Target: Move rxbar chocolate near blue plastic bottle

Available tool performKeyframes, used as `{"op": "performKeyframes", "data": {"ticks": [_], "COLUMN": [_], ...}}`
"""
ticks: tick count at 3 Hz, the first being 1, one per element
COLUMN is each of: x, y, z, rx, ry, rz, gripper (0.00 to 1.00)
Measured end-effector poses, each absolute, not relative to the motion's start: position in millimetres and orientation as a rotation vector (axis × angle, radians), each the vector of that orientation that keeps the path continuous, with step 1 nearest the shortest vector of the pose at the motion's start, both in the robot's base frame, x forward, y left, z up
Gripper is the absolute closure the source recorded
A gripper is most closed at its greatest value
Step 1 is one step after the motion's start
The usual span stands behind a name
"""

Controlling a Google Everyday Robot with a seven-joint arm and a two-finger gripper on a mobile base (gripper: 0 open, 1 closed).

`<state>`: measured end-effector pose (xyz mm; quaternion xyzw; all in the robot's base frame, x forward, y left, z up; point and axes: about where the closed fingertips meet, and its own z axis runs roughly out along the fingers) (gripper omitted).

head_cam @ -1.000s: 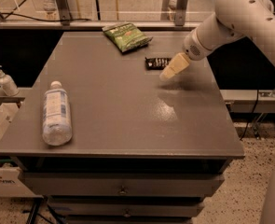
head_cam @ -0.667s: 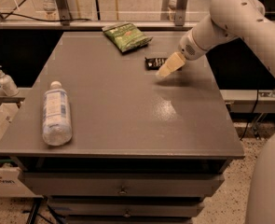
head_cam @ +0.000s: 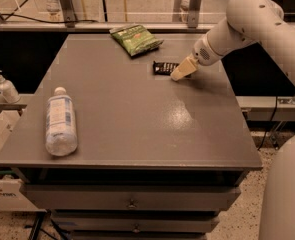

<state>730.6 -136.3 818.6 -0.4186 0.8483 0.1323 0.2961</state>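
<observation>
The rxbar chocolate (head_cam: 164, 68) is a small flat black wrapper lying on the grey table (head_cam: 137, 114) toward the back right. My gripper (head_cam: 181, 71) hangs on the white arm coming from the right, with its tan fingertips right at the bar's right end, partly covering it. The blue plastic bottle (head_cam: 60, 126) lies on its side near the table's front left corner, white cap pointing away, far from the bar.
A green snack bag (head_cam: 135, 38) lies at the table's back edge, just behind the bar. A small white pump dispenser (head_cam: 6, 87) stands off the table to the left. Drawers sit under the tabletop. My white base (head_cam: 287, 194) shows at lower right.
The gripper has moved slightly back and toward the bar's right end. The bar has shifted slightly left; the bag and bottle have not moved.
</observation>
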Motion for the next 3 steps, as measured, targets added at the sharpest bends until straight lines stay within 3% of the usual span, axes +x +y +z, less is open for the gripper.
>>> {"op": "performKeyframes", "data": {"ticks": [2, 3], "x": [719.3, 702.8], "y": [-156.2, -160.6], "z": [838.4, 854.0], "rx": [-1.087, -1.092], "ry": [2.243, 2.216], "rz": [0.345, 0.358], "gripper": [0.87, 1.0]}}
